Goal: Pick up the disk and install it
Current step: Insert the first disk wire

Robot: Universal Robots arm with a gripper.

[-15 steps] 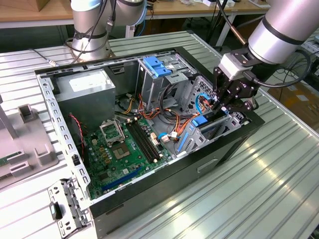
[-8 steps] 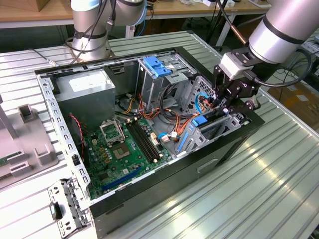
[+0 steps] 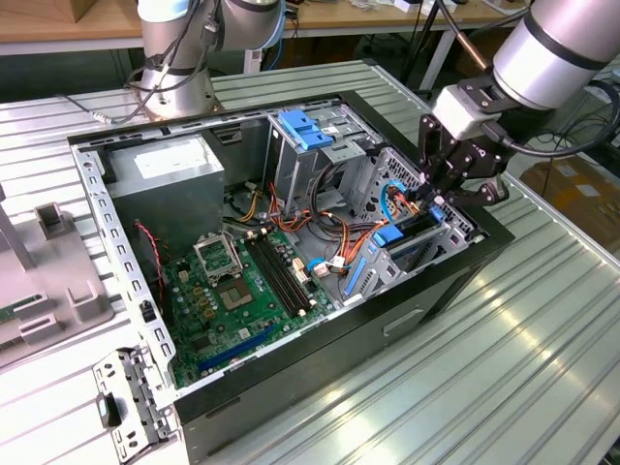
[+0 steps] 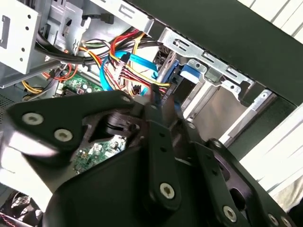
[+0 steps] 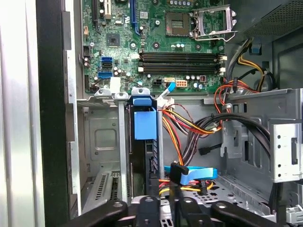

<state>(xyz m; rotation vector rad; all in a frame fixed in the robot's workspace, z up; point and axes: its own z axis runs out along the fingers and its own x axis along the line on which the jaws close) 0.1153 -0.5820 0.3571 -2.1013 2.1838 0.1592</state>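
One disk (image 5: 145,142), label unreadable

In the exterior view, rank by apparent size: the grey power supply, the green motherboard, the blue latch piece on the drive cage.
1. Green motherboard, though the power supply lies farther off, so this is unsure.
2. Grey power supply.
3. Blue latch piece, clearly smallest.

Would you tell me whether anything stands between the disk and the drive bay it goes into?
Nothing visible does: the disk already stands on edge in the drive bay, with the gripper directly over it. The coloured cables run close beside the disk, not across its slot.
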